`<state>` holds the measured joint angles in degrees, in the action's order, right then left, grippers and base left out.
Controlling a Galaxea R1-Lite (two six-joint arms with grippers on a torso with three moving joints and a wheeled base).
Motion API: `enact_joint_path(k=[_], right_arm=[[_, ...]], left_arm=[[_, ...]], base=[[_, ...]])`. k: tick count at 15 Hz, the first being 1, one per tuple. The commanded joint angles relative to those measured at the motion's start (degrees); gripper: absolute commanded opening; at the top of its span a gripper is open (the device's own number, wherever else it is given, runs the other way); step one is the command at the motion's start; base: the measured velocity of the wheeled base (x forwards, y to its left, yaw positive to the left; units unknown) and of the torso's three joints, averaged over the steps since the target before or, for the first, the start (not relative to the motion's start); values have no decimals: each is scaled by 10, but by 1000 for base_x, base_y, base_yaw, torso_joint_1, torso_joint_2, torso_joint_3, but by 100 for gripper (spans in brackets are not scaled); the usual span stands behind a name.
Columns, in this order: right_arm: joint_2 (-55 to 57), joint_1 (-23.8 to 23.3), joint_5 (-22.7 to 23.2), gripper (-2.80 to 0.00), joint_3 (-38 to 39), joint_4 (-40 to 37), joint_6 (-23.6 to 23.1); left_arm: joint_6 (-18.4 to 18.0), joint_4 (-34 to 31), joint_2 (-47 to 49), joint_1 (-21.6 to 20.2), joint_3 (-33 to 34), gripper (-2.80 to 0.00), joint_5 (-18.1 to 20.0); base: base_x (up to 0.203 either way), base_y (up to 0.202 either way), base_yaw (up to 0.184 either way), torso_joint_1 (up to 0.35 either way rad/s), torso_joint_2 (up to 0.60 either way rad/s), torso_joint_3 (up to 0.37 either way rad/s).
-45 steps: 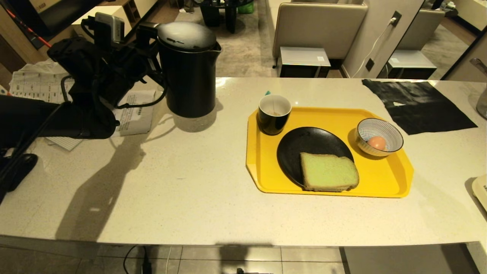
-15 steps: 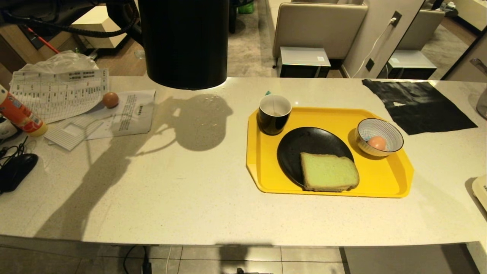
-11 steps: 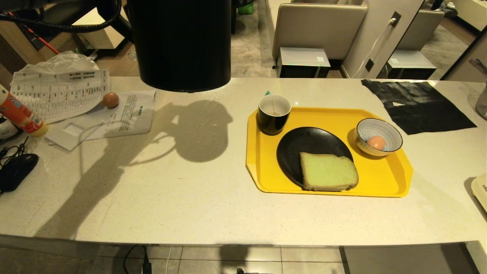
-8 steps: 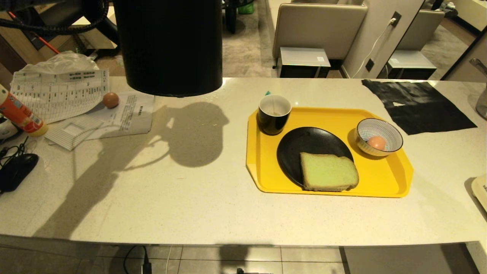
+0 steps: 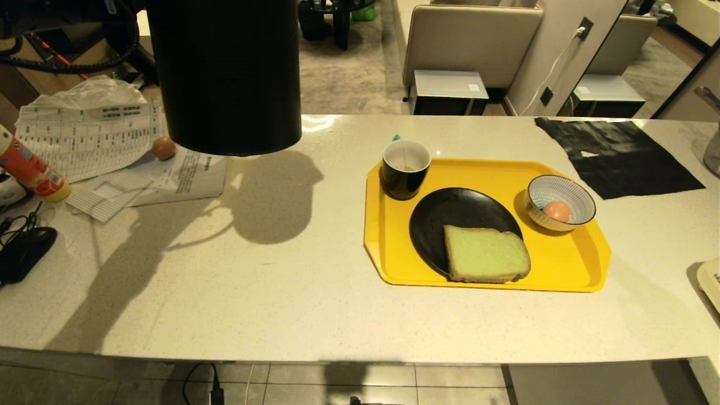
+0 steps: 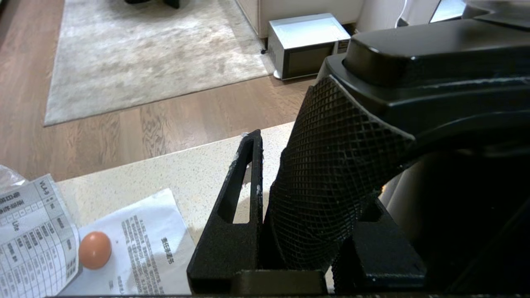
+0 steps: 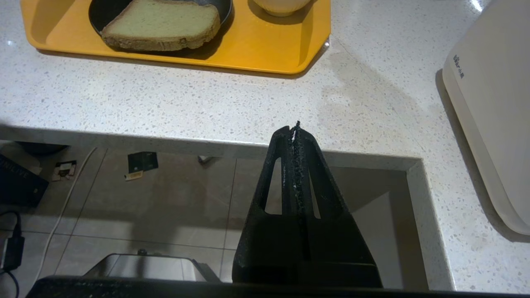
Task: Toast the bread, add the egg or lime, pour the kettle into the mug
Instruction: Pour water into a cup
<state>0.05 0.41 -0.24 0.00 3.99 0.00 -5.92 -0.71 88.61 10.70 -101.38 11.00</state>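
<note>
- My left claw [image 6: 298, 215] is clamped on the kettle's handle [image 6: 339, 182], one finger on each side of its cross-hatched grip.
- The kettle [image 5: 225, 73] hangs in the air above the far left part of the counter [image 5: 281, 281], upright, its base clear of the surface and its shadow on the counter beneath it.
- My right claw [image 7: 295, 136] is pressed together, holding nothing, parked higher than the counter, just past its near edge on the right, over the floor tiles.
- The yellow tray [image 5: 562, 264] sits right of centre, well apart from the kettle.
- The mug [image 5: 405, 167] stands upright on the tray's far left corner.
- The black plate [image 5: 450, 216] lies in the middle of the tray, with the bread [image 5: 486, 254] flat on its near right part, hanging a little over the rim.
- A striped bowl [image 5: 562, 194] stands on the tray's far right side with an egg [image 5: 557, 211] inside it.
- A second egg [image 5: 163, 147] lies on the papers [image 5: 84, 140] at the far left, just beside the kettle's base as seen from my head.
- A black cloth [image 5: 619, 152] lies flat at the far right.
</note>
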Motion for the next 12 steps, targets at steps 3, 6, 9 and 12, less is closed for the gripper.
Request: enact_joint_path(k=[3,6,9,12], right_arm=[[0,0,0,-280,16,0,0],[1,0,0,-280,15,0,0],[0,0,0,-280,16,0,-1],[0,0,0,-280,15,0,1]], left_arm=[[-13,3,6,-40,0,-280,6],[-21,18,6,-63,0,-280,18],[-22,19,7,-66,0,-280,17],[-22,20,11,-66,0,-280,17]], base=[[0,0,0,0,0,0],[0,0,0,0,0,0],[0,0,0,0,0,0],[0,0,0,0,0,0]])
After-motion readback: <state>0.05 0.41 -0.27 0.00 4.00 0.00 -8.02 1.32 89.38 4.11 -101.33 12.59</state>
